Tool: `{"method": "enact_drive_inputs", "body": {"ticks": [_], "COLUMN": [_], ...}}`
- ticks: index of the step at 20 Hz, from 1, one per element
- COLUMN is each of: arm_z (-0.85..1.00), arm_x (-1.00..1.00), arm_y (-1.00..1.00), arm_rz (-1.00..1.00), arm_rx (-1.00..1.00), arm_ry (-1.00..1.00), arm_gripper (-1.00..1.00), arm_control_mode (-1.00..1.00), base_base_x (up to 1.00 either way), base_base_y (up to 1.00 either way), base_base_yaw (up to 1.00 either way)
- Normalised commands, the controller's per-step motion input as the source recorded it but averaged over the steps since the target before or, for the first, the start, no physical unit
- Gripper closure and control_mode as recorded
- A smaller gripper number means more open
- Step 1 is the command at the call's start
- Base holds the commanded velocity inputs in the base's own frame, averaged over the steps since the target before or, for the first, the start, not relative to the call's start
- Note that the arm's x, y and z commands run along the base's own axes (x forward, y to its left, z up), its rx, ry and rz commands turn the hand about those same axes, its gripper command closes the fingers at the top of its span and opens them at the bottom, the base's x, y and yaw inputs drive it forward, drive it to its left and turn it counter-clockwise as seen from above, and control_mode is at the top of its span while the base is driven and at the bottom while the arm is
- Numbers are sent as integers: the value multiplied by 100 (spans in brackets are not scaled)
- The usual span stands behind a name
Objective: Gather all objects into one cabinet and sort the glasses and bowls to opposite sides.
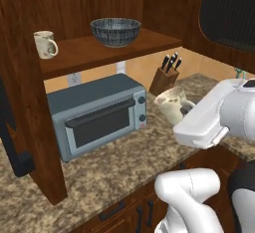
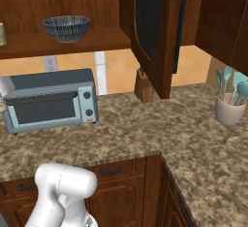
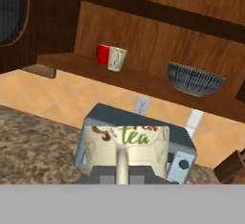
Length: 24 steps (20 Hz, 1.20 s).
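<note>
My gripper [image 1: 185,109] is shut on a cream mug [image 1: 171,104] printed with "tea" [image 3: 127,144], held above the counter to the right of the toaster oven. The mug's handle points toward the hand camera. On the shelf [image 1: 94,53] of the dark wooden wall cabinet stand another cream mug [image 1: 46,44] at the left and the wide dark ribbed bowl [image 1: 115,31] at the right. In the hand view a glossy red mug [image 3: 102,53] touches that cream mug [image 3: 117,58], well apart from the bowl [image 3: 195,78]. The fingertips are visible in front of the held mug's lower part.
A blue-grey toaster oven [image 1: 97,112] sits on the speckled counter [image 1: 114,170] under the shelf. A knife block [image 1: 164,77] stands behind the held mug. An open cabinet door [image 2: 152,27] hangs right of the shelf. A beige utensil pot [image 2: 230,107] is far right.
</note>
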Motion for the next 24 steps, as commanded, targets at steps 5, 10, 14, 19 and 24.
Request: {"method": "enact_drive_inputs", "body": {"ticks": [5, 10, 14, 19, 24], "arm_z": [74, 24, 0, 5, 18], "arm_x": [0, 0, 0, 0, 5], "arm_y": [19, 2, 35, 50, 40], "arm_rz": [14, 0, -29, -28, -13], "arm_rx": [7, 31, 31, 29, 17], "arm_ry": [-5, 1, -23, -21, -1], "arm_gripper": [100, 100, 100, 100, 100], "arm_control_mode": [-100, -100, -100, -100, -100], "base_base_x": [0, 0, 0, 0, 0], "base_base_y": [0, 0, 0, 0, 0], "base_base_yaw": [0, 0, 0, 0, 0]}}
